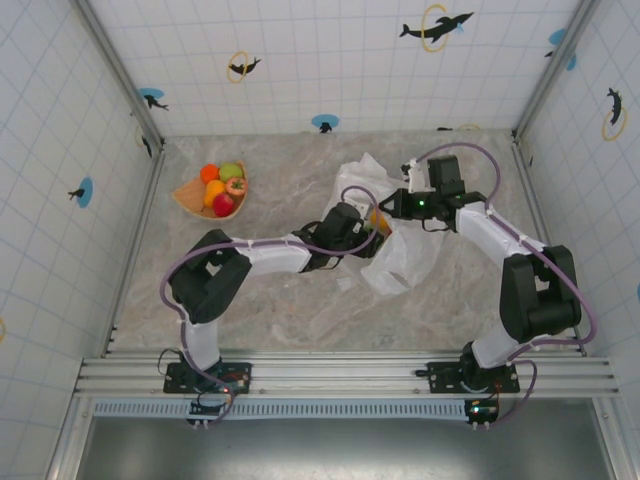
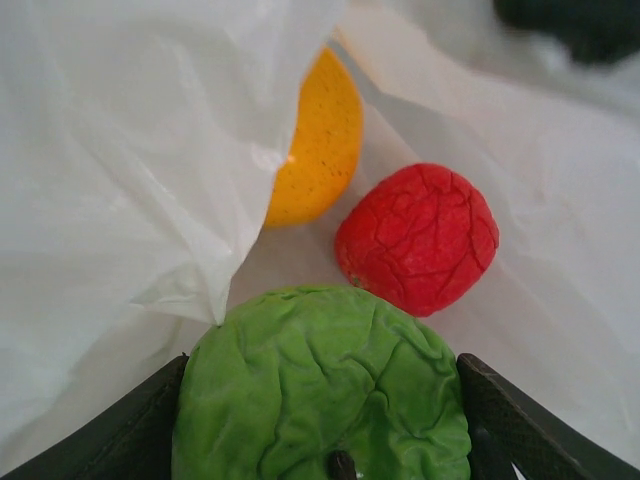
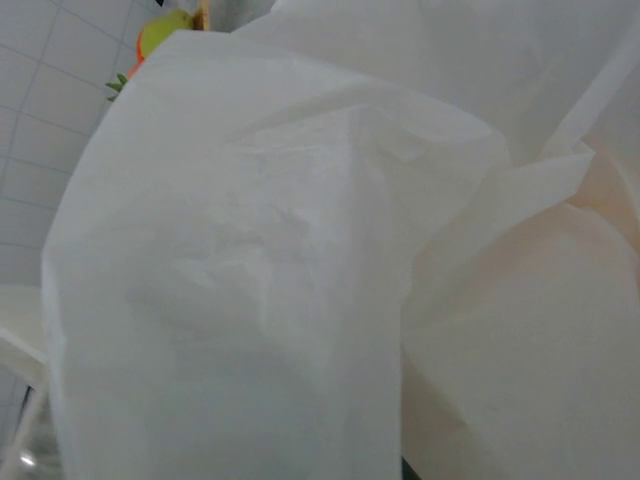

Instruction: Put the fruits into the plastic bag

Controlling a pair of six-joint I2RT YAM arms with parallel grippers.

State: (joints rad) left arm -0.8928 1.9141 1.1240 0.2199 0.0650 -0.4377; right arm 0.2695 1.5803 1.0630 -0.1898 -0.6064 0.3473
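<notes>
My left gripper (image 2: 322,425) is opening around a wrinkled green fruit (image 2: 320,370), its dark fingers (image 2: 510,420) at both sides. It is reaching into the mouth of the white plastic bag (image 1: 405,255). Just ahead, a red fruit (image 2: 418,238) and a yellow-orange fruit (image 2: 318,140) lie on the bag's inner wall (image 2: 560,250). In the top view my left gripper (image 1: 372,228) meets the bag's opening, and my right gripper (image 1: 388,205) is shut on the bag's upper edge beside it. Thin plastic (image 3: 300,250) drapes over the right wrist camera and hides the jaws.
An orange-tan tray (image 1: 183,196) at the back left holds several more fruits, among them a red one (image 1: 224,205) and a green one (image 1: 231,171). Tiled walls close in the marble table (image 1: 250,310) on three sides.
</notes>
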